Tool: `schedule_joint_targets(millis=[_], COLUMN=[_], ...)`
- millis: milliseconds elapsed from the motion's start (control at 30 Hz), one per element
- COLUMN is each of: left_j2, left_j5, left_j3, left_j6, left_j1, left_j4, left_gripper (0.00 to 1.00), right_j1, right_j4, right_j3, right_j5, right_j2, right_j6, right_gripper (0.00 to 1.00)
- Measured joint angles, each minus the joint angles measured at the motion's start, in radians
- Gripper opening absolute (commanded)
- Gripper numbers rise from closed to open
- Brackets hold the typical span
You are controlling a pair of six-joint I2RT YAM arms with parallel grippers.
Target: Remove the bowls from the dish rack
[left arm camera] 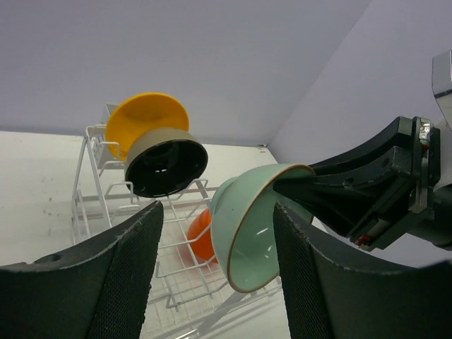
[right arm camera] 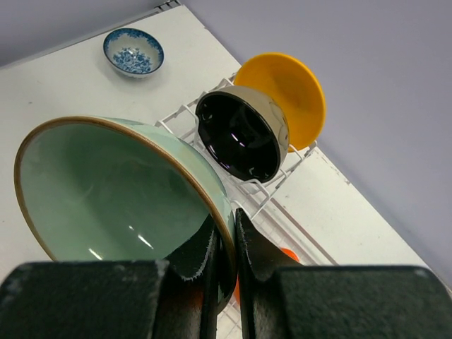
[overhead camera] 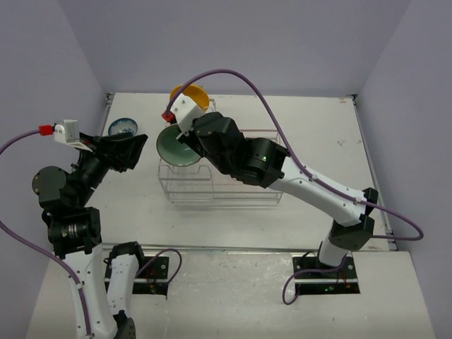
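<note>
The dish rack holds the yellow bowl, black bowl and orange bowl. Mid-frame, the right gripper clamps the rim of the mint bowl; at left, the left gripper has its fingers apart.

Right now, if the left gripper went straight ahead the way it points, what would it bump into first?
Most likely the mint green bowl, which the right gripper holds up by its rim. It hangs just ahead of the open fingers of the left gripper. How far off it is, the pictures don't show.

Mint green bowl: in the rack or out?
Out. The right gripper pinches the mint green bowl by its rim, tipped, clear of the dish rack.
</note>
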Motion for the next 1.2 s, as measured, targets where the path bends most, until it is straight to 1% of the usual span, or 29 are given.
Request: schedule_joint_targets(millis=[267,600,800,1200], left_j2=[-0.041,-0.042,-0.036,0.047], left_j5=[0.034,0.066,0.065,0.039], left_j3=[-0.069,-0.137,-0.160,-0.171], left_j6=[-0.004,-0.007,-0.005,-0.006], left_j1=[0.000,0.000,0.000,-0.002], left_j4=[-0.024,-0.036,-0.038,-0.014], left_gripper=[0.63,0.63,0.61,0.51], right_j1=[-0.011,-0.032,-0.034,-0.024], right_j4=[0.000,-0.004,-0.011,-0.055], right_j3=[0.013,0.134,0.185,0.238], right_j5=[-0.024,-0.072,-0.097,-0.132], right_j2=[0.019,0.119,0.147,0.183], right_j6=[0.002,0.006,0.018,0.051], right_gripper=[0.00,0.00,0.00,0.00])
